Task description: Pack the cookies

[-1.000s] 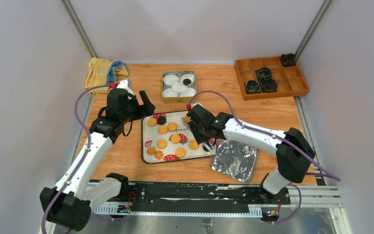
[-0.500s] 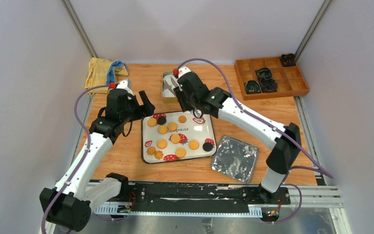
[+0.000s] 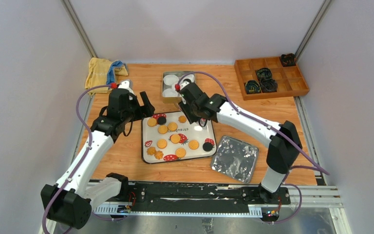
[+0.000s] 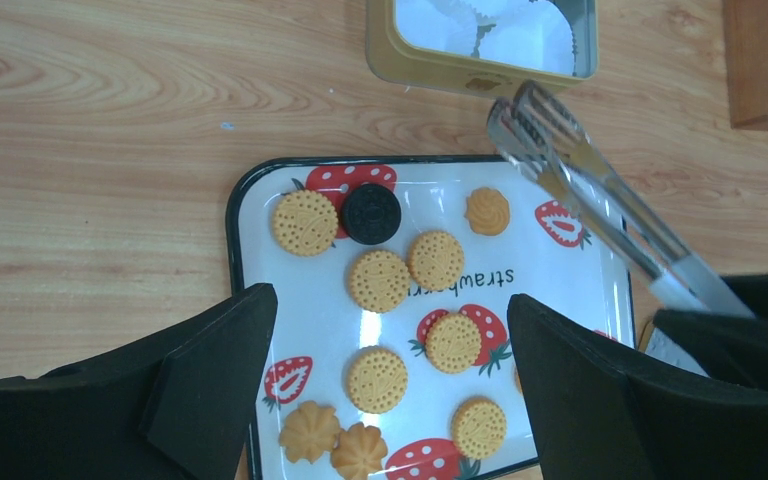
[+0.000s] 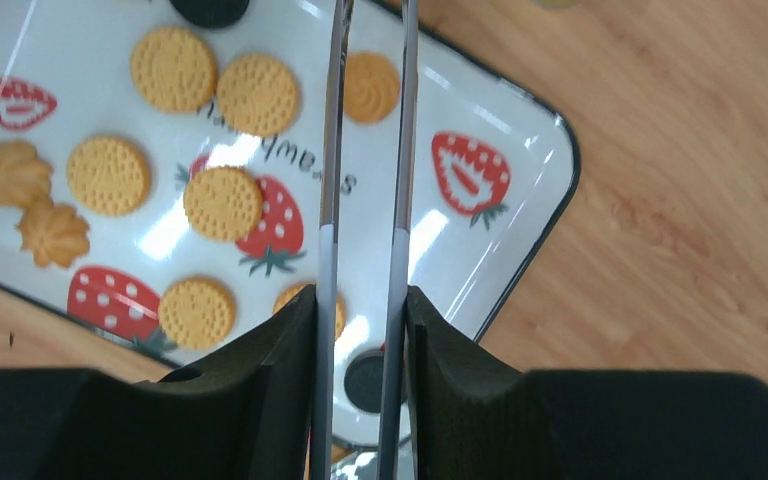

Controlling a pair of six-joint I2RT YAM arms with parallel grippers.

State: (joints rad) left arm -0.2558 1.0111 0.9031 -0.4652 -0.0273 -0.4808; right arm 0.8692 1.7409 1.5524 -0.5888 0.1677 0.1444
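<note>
Several golden-orange cookies [image 3: 175, 138] and two black ones [image 3: 161, 120] lie on a strawberry-print tray [image 3: 198, 132]. They also show in the left wrist view [image 4: 379, 280] and the right wrist view [image 5: 222, 202]. My right gripper [image 3: 185, 97] [image 5: 362, 300] is shut on metal tongs [image 5: 400, 150]. The tongs [image 4: 580, 170] reach over the tray's back right corner, their tips close to the tin [image 4: 440, 70], with nothing between them. My left gripper [image 3: 143, 105] [image 4: 390, 300] is open and empty, above the tray's left part.
The gold tin [image 3: 167, 87] holds white paper cups [image 4: 520, 30] behind the tray. A foil lid [image 3: 234, 159] lies right of the tray. A wooden divided box [image 3: 271, 77] stands back right, a yellow cloth [image 3: 102, 72] back left.
My right arm swung with the tongs from the tray's right side back to the tin, then came a little toward the tray's back edge. The left arm barely moved.
</note>
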